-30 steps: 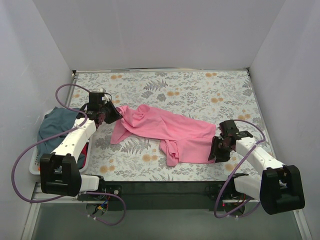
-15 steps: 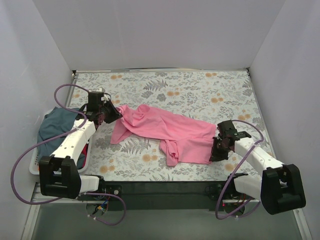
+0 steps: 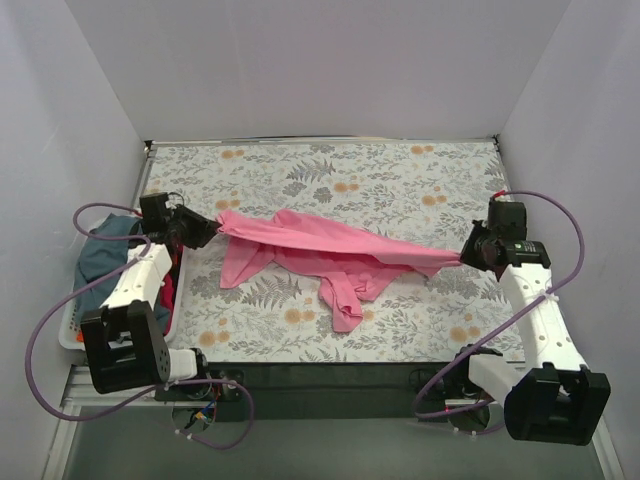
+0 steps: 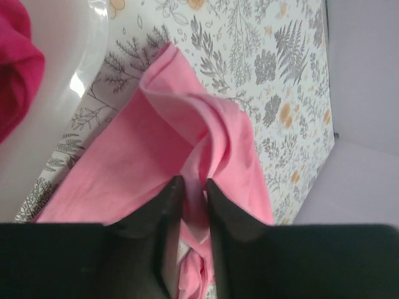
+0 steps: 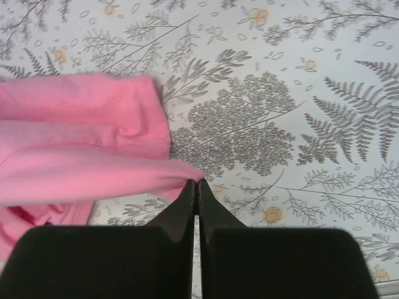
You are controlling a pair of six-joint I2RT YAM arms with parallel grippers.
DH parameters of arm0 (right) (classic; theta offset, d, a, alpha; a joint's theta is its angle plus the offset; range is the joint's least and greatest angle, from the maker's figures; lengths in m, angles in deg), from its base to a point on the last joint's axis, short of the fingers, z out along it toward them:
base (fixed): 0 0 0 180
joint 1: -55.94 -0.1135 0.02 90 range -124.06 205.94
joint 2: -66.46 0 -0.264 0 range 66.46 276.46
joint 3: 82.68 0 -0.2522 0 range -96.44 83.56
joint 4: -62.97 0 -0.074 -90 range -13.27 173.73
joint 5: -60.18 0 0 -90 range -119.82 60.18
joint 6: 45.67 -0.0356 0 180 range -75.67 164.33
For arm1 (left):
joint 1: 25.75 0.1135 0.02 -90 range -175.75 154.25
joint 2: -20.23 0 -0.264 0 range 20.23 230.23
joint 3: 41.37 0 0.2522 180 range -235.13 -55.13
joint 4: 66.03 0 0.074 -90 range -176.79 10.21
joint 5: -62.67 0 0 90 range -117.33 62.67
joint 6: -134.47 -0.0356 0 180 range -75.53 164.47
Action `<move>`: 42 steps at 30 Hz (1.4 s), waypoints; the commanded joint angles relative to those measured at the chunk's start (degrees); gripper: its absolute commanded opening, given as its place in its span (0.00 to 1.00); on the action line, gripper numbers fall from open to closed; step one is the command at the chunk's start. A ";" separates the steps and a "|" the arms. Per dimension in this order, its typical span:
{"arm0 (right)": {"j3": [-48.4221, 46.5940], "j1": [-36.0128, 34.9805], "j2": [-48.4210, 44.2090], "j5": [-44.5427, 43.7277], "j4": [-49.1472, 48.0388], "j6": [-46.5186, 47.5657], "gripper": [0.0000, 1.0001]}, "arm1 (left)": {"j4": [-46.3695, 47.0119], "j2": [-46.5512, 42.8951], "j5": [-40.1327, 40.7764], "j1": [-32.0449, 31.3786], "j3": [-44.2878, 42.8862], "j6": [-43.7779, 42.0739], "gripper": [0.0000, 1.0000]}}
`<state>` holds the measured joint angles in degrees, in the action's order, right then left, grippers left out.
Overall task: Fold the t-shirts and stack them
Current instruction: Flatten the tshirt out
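The bright pink t-shirt hangs stretched between my two grippers above the flowered table, its lower part sagging onto the table. My left gripper is partly open around one end of the pink shirt near the basket. My right gripper is shut on the other end of the pink shirt at the right. A slate blue-grey shirt and a red shirt lie in the white basket; the red shirt also shows in the left wrist view.
The white laundry basket stands at the table's left edge, its rim close under my left gripper. White walls enclose the table on the left, back and right. Purple cables loop from both arms.
Both grippers have pulled apart, the left toward the basket, the right up and to the right. The pink shirt has been drawn from a flat heap into a taut band.
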<state>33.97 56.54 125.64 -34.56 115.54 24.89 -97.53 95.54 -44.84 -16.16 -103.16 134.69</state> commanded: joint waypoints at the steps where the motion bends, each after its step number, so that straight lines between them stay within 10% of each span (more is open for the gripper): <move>1: 0.36 4.23 -0.99 -1.07 0.31 3.36 0.01 | 2.44 -0.33 -4.54 0.08 1.97 1.11 0.27; 10: 3.26 5.38 0.41 4.29 -4.35 1.69 0.01 | -0.98 -3.76 -5.34 -3.41 7.07 -6.63 0.80; 16: 3.88 5.38 1.38 7.45 -5.23 2.30 0.01 | -4.24 -1.84 4.06 -13.18 5.84 -9.27 0.78; 42: 6.34 5.38 0.85 9.21 -6.82 2.65 0.01 | -4.06 11.96 12.95 -20.48 -0.40 -11.11 0.53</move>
<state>39.55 61.62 127.06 -26.16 110.75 26.77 -102.03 106.89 -33.59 -36.05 -101.50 124.15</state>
